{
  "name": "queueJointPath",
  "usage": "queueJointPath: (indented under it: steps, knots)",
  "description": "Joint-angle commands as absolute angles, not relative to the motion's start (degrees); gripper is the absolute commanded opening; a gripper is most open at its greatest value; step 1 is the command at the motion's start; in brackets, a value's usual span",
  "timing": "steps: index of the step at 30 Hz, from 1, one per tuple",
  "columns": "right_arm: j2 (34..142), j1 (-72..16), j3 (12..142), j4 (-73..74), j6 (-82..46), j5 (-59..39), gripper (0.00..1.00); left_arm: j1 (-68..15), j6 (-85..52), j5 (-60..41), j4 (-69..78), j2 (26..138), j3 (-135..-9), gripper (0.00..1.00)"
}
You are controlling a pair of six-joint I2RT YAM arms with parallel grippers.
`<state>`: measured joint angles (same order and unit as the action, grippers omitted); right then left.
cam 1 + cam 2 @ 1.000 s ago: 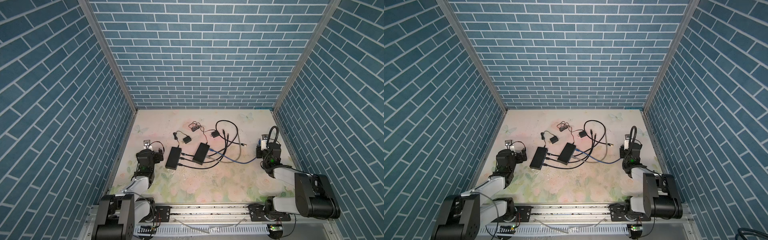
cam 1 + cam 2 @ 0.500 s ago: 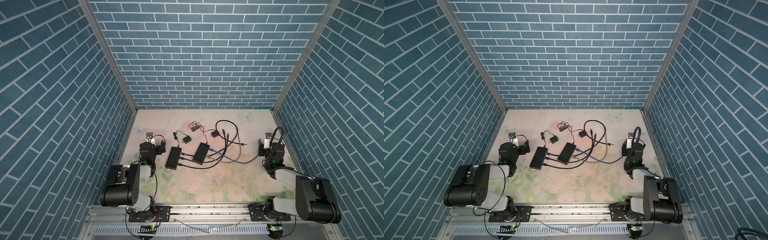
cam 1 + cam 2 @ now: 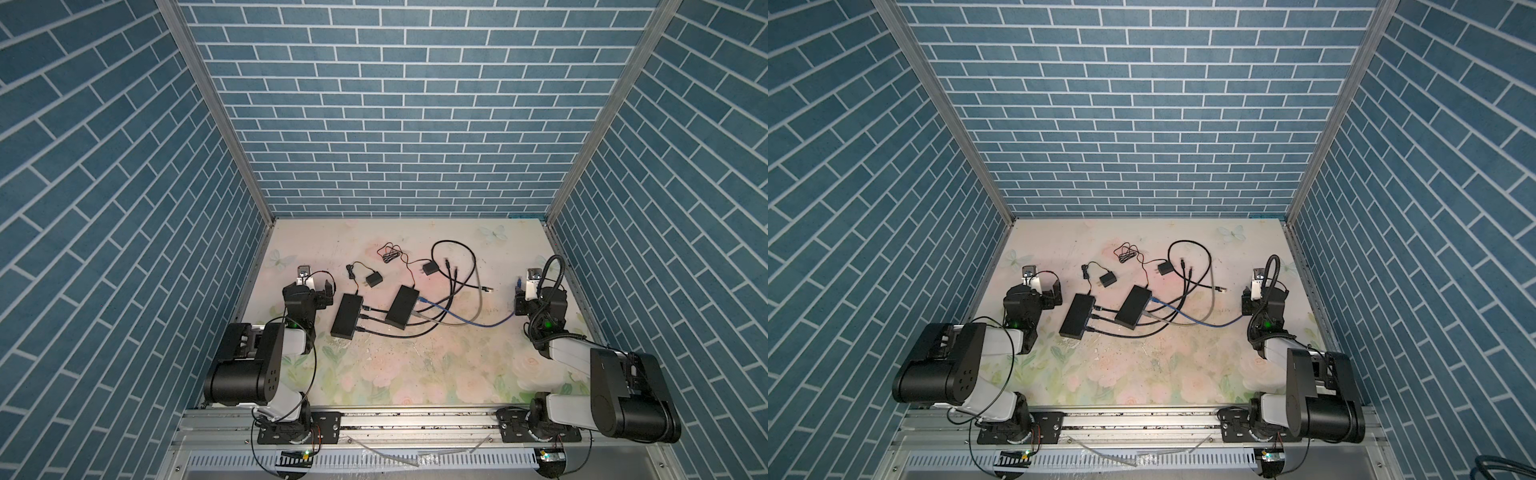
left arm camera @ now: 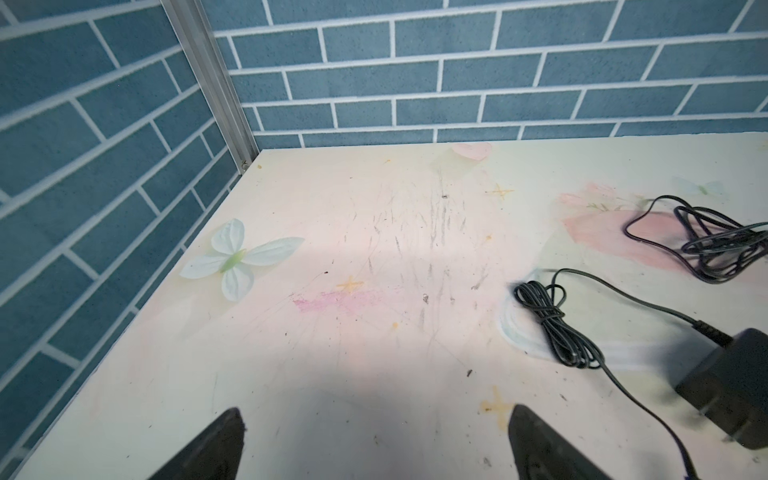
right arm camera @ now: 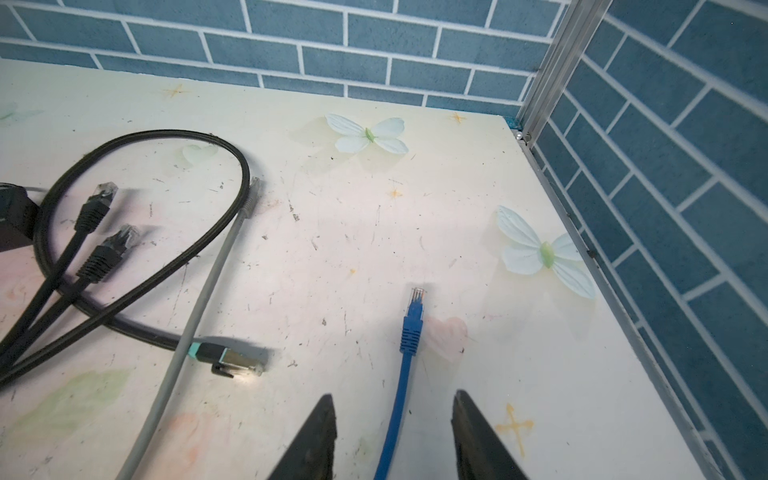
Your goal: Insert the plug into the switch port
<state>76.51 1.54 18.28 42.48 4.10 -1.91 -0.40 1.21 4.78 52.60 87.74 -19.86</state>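
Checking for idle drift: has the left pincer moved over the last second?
Yes. In both top views the left pincer has crept toward the back wall, judged against the unmoved left switch beside it.

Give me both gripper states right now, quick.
Left gripper: open, empty.
Right gripper: partly open, straddling the blue cable, not clamping it.

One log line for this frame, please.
left tool: open, empty | right tool: open, astride blue Ethernet cable | its clear plug: lying on floral table, not inserted
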Motion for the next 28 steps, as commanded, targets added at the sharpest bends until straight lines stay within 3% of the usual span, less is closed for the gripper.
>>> queueJointPath:
  steps: [1,3,5,9,10,11,28]
  knots:
    - [82.2,1.0,15.6,56.4,1.2,-4.1,0.57,-0.7,2.0,5.8,52.3,87.6,-20.6,0.99]
    - [89.6,0.9,15.4,65.3,1.3,-4.7,0.65,-0.7,2.0,5.9,52.4,87.6,-20.6,1.0]
    - [86.8,1.2,17.7,55.9,1.6,-4.7,0.66,-0.7,2.0,5.8,52.5,87.6,-20.6,1.0]
    - [88.3,1.8,21.6,51.1,-0.8,-2.8,0.68,-0.7,2.0,5.9,52.4,87.6,-20.6,1.0]
    - [88.2,2.4,22.7,48.6,-1.8,-1.7,0.78,-0.7,2.0,5.9,52.3,87.6,-20.6,1.0]
    - [88.8,2.6,22.7,50.0,-2.8,-0.5,0.98,-0.7,2.0,6.0,52.4,87.6,-20.6,0.99]
    - [88.4,2.5,22.6,49.4,-2.6,-0.2,0.99,-0.7,1.9,5.8,52.6,87.5,-20.5,1.0]
